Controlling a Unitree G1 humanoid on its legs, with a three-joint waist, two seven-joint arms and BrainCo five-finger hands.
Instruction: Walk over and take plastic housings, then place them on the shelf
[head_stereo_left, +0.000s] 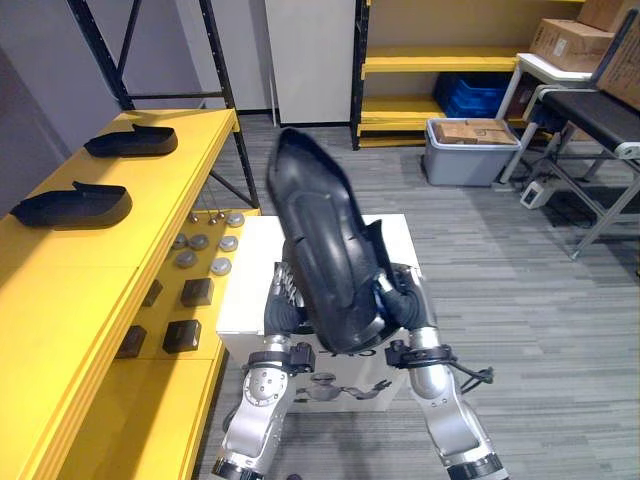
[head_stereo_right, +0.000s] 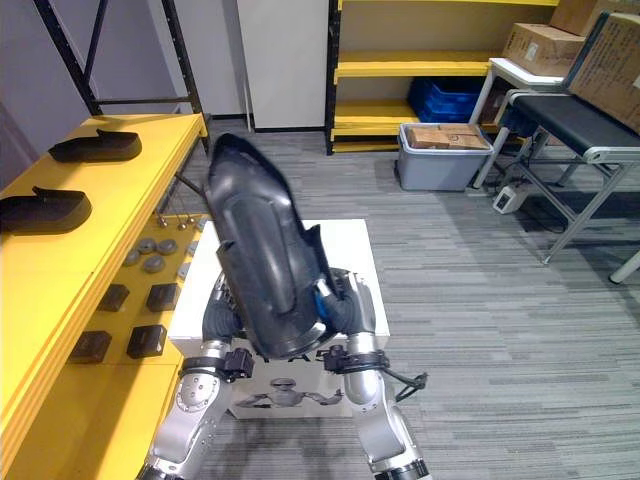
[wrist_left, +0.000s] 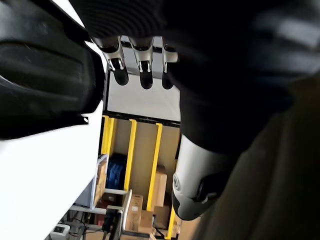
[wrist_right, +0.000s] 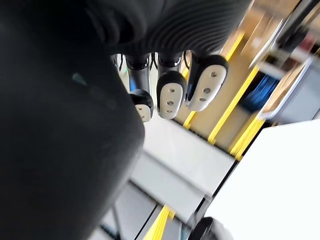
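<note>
The black plastic housing (head_stereo_left: 325, 250) stands tilted between the left hand (head_stereo_left: 282, 305) and right hand (head_stereo_left: 400, 297), their fingers (wrist_left: 144, 74) straight and uncurled, pressing its sides.

The black housing (head_stereo_left: 325, 250) hides much of the left hand (head_stereo_left: 282, 298), right hand (head_stereo_left: 400, 298) and white box (head_stereo_left: 250, 285).

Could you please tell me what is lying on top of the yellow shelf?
On the yellow shelf's top board lie a far housing and a near housing, apart. The lower board holds grey discs and dark blocks; the top board covers the rest.
</note>
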